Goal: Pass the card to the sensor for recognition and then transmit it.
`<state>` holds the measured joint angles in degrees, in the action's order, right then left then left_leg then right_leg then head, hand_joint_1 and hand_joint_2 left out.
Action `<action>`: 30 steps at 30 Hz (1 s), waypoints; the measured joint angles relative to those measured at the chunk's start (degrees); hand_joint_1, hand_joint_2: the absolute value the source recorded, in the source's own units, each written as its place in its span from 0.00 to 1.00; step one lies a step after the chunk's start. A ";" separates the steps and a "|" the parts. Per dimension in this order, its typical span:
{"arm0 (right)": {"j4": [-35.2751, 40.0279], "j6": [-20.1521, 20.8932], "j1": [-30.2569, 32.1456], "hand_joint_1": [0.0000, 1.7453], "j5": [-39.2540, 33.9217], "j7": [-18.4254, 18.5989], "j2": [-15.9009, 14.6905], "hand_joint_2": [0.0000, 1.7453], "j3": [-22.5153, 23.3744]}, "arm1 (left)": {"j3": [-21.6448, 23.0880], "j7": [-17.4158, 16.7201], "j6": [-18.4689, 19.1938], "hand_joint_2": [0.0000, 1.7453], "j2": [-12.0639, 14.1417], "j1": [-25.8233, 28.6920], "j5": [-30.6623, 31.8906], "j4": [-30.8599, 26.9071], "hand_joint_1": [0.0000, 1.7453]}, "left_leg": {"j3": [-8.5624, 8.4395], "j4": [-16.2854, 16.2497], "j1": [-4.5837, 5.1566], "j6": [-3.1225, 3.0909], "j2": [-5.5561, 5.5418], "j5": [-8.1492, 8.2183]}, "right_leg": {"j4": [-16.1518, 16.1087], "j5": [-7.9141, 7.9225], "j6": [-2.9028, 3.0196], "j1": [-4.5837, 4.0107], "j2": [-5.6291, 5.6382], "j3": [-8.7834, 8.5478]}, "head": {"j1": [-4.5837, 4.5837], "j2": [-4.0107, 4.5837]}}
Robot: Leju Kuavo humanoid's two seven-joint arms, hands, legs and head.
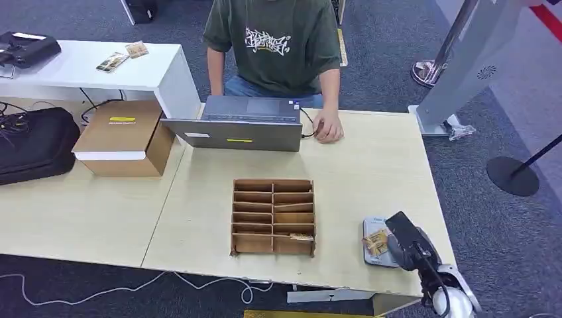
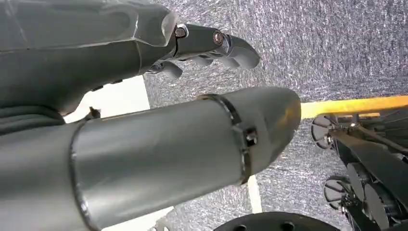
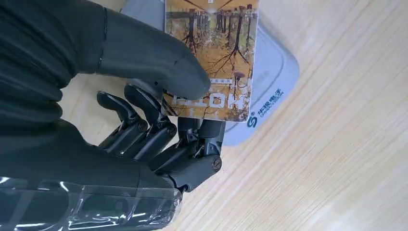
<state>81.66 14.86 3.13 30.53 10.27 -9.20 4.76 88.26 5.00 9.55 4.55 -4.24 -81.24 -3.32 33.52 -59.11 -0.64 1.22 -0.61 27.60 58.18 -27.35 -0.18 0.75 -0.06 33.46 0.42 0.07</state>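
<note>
Pale wood-grain table, matte, set on grey carpet; scene of entry.

Item 1. Right hand: dark jointed fingers under, thick grey thumb over, clamped on the card. Ribbed grey cover behind. Seen in the head view at the table's near right corner.

Item 2. Card: flat, stiff rectangle, glossy, printed in ochre with bare tree forms and a line of lettering. Pinched at one short end; its long axis runs straight out from the fingertips, away from the palm. It lies above the sensor, overlapping its top face; whether it touches cannot be told.

Item 3. Sensor: low grey plastic pad with rounded corners and a blue logo, lying flat on the table just beyond the fingers. Judged: the reading step is in hand, with handing on yet to come. The card already points over the pad, so the coming move turns on keeping it flat and level over that face.

Item 4. Left hand: grey metallic fingers loosely curled, slightly apart, holding nothing; hangs over carpet, well away from the card. The right hand is plainly the nearer.

Item 5. Cardboard slot organiser: brown, two columns of shallow compartments, mid-table; one compartment holds a card-like slip.

Item 6. Laptop, grey, at the far edge; a person in a green shirt seated behind it, one hand on the table.

Item 7. Cardboard box, left table.
</note>
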 joint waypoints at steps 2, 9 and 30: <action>-0.46 0.15 -0.36 1.00 -0.07 -0.09 -0.87 1.00 -0.74 | 0.00 -0.02 0.22 0.00 0.13 -0.01 -0.20 0.00 0.00 | -0.01 0.00 0.00 0.00 0.01 0.00 | 0.00 0.00 0.00 0.00 0.00 -0.01 | 0.00 0.00; -1.27 0.68 -1.32 1.00 0.04 -0.24 -2.56 1.00 -3.06 | 0.00 -0.02 0.33 0.00 0.35 0.05 -0.76 0.00 0.00 | -0.04 0.00 0.00 -0.01 0.02 0.00 | -0.01 0.01 -0.01 0.00 0.00 -0.05 | 0.02 0.00; 1.94 -14.03 -1.65 1.00 -5.18 -9.64 -2.23 1.00 -6.93 | 0.00 0.83 0.26 0.00 0.00 0.65 -2.01 0.00 0.00 | -0.02 0.00 0.00 0.00 -0.01 0.00 | 0.00 0.00 -0.01 0.00 -0.03 -0.02 | 0.02 0.00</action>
<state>83.60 0.84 1.47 25.36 0.64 -11.44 -2.17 88.26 5.83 9.81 4.55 -3.59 -83.25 -3.32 33.50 -59.12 -0.64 1.22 -0.62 27.60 58.18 -27.35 -0.19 0.75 -0.08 33.44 0.44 0.07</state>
